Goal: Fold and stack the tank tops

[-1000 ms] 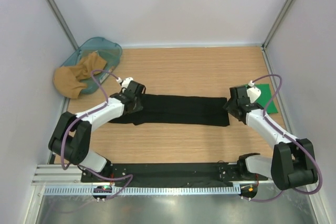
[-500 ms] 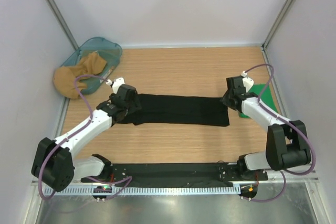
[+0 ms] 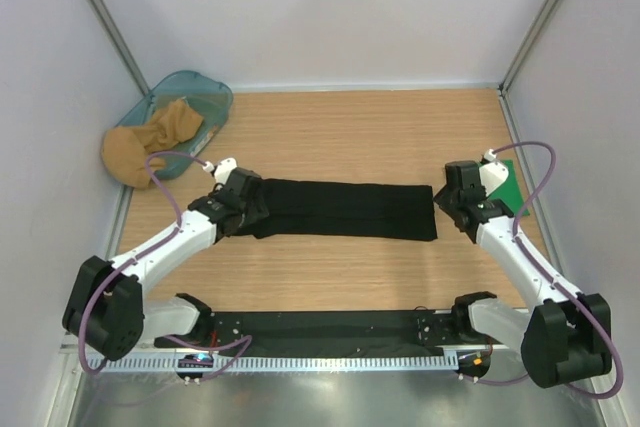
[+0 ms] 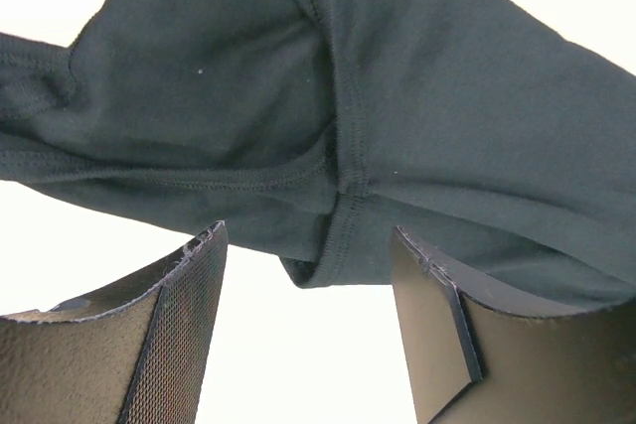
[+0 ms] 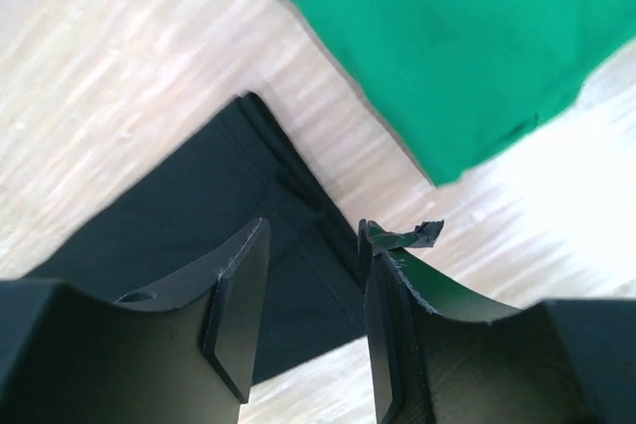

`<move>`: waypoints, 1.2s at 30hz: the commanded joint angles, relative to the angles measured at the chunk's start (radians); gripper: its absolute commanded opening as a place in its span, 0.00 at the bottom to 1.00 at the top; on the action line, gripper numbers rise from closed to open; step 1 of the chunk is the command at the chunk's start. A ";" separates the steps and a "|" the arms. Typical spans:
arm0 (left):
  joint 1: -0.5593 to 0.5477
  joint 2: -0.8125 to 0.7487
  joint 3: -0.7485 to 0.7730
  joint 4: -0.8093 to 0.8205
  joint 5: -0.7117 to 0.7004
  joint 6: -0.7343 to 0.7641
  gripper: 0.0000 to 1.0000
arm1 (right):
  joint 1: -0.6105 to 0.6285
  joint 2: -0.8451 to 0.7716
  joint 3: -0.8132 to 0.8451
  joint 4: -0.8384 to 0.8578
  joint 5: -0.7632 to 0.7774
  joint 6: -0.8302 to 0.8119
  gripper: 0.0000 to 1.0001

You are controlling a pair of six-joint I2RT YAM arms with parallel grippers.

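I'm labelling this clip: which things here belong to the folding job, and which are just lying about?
Job:
black tank top, spread between the arms
green tank top, at the right

Lying about:
teal bin
tan cloth spilling from it

**A robot lab cell**

You are working inside a lab test enclosure. Plain pale walls [image 3: 320, 7] close in 3 sides, framed by bare aluminium posts [image 3: 108, 32]. The left arm [image 3: 170, 242] and right arm [image 3: 520, 252] are bolted to a black rail [image 3: 330, 327] at the near edge of a wood-grain counter [image 3: 350, 137]. In front run a slotted cable duct [image 3: 300, 362] and sheet metal [image 3: 320, 399].
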 commanded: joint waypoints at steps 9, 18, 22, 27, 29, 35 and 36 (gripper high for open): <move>0.013 0.019 -0.011 0.028 -0.025 -0.054 0.65 | 0.001 -0.010 -0.086 -0.031 -0.014 0.082 0.47; 0.129 -0.079 -0.107 0.040 0.059 -0.097 0.65 | 0.000 0.236 0.116 0.020 -0.120 -0.045 0.48; 0.195 -0.135 -0.167 0.080 0.130 -0.115 0.65 | 0.001 0.325 0.144 0.061 -0.172 -0.053 0.48; 0.235 -0.134 -0.176 0.090 0.162 -0.105 0.65 | 0.001 0.398 0.159 0.057 -0.161 -0.041 0.46; 0.237 -0.129 -0.176 0.091 0.162 -0.102 0.65 | 0.001 0.396 0.144 0.057 -0.155 -0.031 0.43; 0.237 -0.123 -0.167 0.093 0.162 -0.091 0.64 | 0.001 0.318 0.092 0.034 -0.131 -0.036 0.14; 0.237 -0.123 -0.165 0.093 0.162 -0.088 0.64 | 0.001 0.303 0.084 0.028 -0.123 -0.036 0.14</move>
